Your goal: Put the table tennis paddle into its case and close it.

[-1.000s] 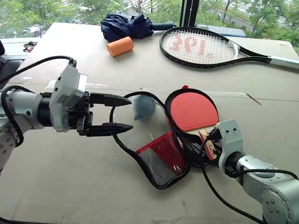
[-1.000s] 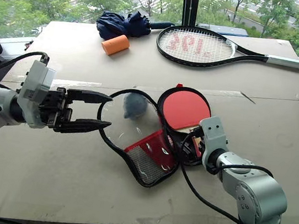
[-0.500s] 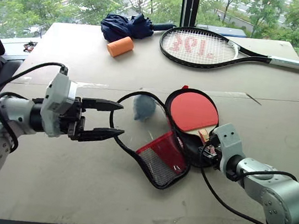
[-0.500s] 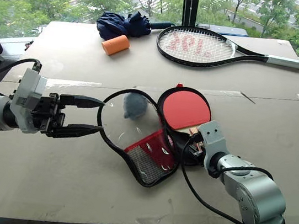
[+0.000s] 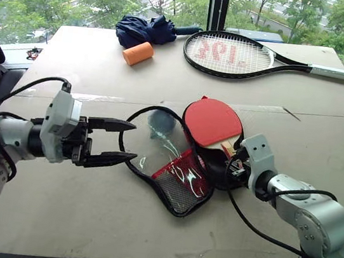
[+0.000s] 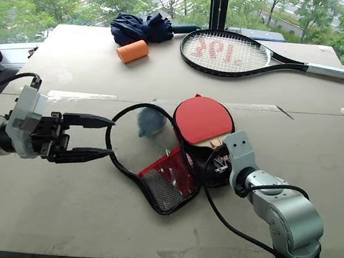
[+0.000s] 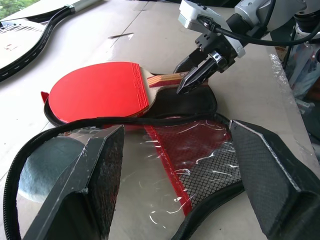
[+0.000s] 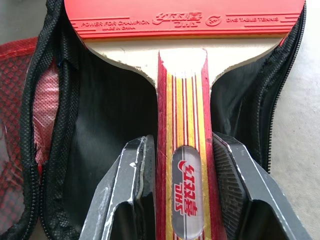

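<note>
paddle: the table tennis paddle (image 5: 213, 122) lies red face up on the open half of the case (image 5: 173, 168), mid-surface, handle pointing to 5 o'clock
right pincer (image 7: 196, 76): clamped on the wooden handle
left pincer (image 5: 128, 142): fingers spread, holding nothing, at 9 o'clock of the case, just beside its flap
surface (image 5: 145, 228): tennis racket (image 5: 234, 53) at 12 o'clock

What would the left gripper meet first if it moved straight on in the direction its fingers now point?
Probably the open flap of the case: the left gripper points at its black zip edge, with nothing between. Depth is unclear, so it might pass just above.
</note>
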Available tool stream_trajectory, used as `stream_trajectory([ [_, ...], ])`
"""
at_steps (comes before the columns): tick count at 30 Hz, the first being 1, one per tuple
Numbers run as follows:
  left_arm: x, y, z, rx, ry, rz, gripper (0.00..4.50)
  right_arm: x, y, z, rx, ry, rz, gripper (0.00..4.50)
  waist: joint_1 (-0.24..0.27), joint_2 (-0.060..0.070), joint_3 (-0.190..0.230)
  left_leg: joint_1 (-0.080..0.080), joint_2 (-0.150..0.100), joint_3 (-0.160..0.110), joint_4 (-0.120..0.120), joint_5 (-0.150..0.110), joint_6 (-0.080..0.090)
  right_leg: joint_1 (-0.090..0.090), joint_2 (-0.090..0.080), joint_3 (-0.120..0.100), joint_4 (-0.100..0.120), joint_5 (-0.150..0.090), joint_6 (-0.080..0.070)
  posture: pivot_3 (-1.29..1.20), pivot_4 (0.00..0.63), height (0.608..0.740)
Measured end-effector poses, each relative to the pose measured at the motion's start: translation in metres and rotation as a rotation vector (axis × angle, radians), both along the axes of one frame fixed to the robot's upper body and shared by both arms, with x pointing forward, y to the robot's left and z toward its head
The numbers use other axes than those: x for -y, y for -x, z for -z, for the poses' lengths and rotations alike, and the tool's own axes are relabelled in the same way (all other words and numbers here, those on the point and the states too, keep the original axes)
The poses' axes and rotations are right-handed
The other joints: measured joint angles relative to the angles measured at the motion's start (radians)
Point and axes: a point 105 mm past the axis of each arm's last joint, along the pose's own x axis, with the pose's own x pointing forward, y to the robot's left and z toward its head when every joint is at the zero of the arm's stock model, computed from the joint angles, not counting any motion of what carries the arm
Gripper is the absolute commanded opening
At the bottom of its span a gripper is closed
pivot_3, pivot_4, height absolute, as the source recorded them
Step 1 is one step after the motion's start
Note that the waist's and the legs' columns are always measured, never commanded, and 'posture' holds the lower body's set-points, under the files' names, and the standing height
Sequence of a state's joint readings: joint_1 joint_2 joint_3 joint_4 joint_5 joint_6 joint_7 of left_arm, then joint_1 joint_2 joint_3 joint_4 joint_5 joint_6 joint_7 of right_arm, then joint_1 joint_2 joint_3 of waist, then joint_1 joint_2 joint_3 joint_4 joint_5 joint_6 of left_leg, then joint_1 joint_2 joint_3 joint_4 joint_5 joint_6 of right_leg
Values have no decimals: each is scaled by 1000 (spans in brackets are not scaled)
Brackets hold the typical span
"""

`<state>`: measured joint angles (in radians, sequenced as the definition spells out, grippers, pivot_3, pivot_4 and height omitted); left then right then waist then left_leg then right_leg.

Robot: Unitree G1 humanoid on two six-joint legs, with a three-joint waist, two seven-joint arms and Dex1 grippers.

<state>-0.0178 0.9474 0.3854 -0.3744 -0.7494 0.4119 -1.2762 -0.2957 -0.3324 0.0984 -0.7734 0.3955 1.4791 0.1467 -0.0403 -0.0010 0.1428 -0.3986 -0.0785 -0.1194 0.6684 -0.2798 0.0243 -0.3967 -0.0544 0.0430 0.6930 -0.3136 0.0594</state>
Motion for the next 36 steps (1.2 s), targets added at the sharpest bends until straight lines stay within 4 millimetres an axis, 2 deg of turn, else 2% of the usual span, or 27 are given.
stream_trajectory([
  [8, -3, 2, 2, 0, -1, 3, 3406, -3, -2, 8, -41, -24, 18, 996, -1, 0, 0, 0, 0, 0, 0, 0, 0, 0, 0, 0, 0, 0, 0, 0, 150, 740],
  [13, -4, 2, 3, -1, 1, 0, 3406, -13, -5, 12, -78, -116, 47, 996, -1, 0, 0, 0, 0, 0, 0, 0, 0, -1, 0, 0, 0, 0, 0, 0, 150, 740],
  [15, -4, 2, 3, -1, 0, -1, 3406, -12, -6, 11, -79, -117, 53, 2002, 0, 0, 0, 0, 0, 0, 0, 0, 0, -1, 0, 0, 0, 0, 0, 0, 150, 740],
  [16, -4, 2, 3, -1, 0, -2, 3406, -11, -6, 11, -77, -117, 54, 2240, 0, 0, 0, 0, 0, 0, 0, 0, 0, -1, 0, 0, 0, 0, 0, 0, 150, 740],
  [17, -4, 2, 3, 0, 0, -2, 3406, -9, -6, 10, -71, -108, 49, 2778, 0, 0, 0, 0, 0, 0, 0, 0, 0, -1, 0, 0, 0, 0, 0, 0, 150, 740],
  [18, -4, 2, 3, -1, 0, -3, 3406, -5, -6, 9, -64, -94, 48, 3115, 0, 0, 0, 0, 0, 0, 0, 0, 0, -1, 0, 0, 0, 0, 0, 0, 150, 740],
  [19, -4, 2, 3, -1, 0, -3, 3406, -2, -6, 8, -57, -89, 53, 3754, 0, 0, 0, 0, 0, 0, 0, 0, 0, -1, 0, 0, 0, 0, 0, 0, 150, 740],
  [20, -4, 2, 3, -1, -1, -4, 3406, 2, -6, 6, -49, -87, 50, 4199, -1, 0, 0, 0, 0, 0, 0, 0, 0, -1, 0, 0, 0, 0, 0, 0, 150, 740],
  [21, -4, 2, 4, -2, 0, -7, 3406, 5, -6, 3, -40, -83, 36, 4462, -1, 0, 0, 0, 0, 0, 0, 0, 0, -1, 0, 0, 0, 0, 0, 0, 150, 740],
  [23, -5, 2, 5, -7, 1, -13, 3406, 12, -7, -5, -5, -79, 21, 4462, -1, 0, 0, 0, 0, 0, 0, 0, 0, -1, 0, 0, 0, 0, 0, 0, 150, 740],
  [28, -5, 1, 5, -8, 4, -25, 3406, 11, 2, -4, -7, -88, -68, 4462, 0, 0, 0, 0, 0, 0, 0, 0, 0, 0, 0, 0, 0, 0, 0, 0, 150, 740],
  [31, -7, 2, 10, -34, 6, -45, 3406, 17, 3, -11, 31, -89, -114, 4462, 0, 0, 0, 0, 0, 1, 0, 0, 0, 0, 0, 0, 0, 0, 0, 0, 150, 740],
  [36, -33, 5, 52, -179, -12, -205, 3406, 51, 18, -29, 173, -177, -260, 4462, 5, 0, 0, 0, 0, 0, -1, 0, 0, 1, 0, -1, -2, 0, 0, 0, 150, 740],
])
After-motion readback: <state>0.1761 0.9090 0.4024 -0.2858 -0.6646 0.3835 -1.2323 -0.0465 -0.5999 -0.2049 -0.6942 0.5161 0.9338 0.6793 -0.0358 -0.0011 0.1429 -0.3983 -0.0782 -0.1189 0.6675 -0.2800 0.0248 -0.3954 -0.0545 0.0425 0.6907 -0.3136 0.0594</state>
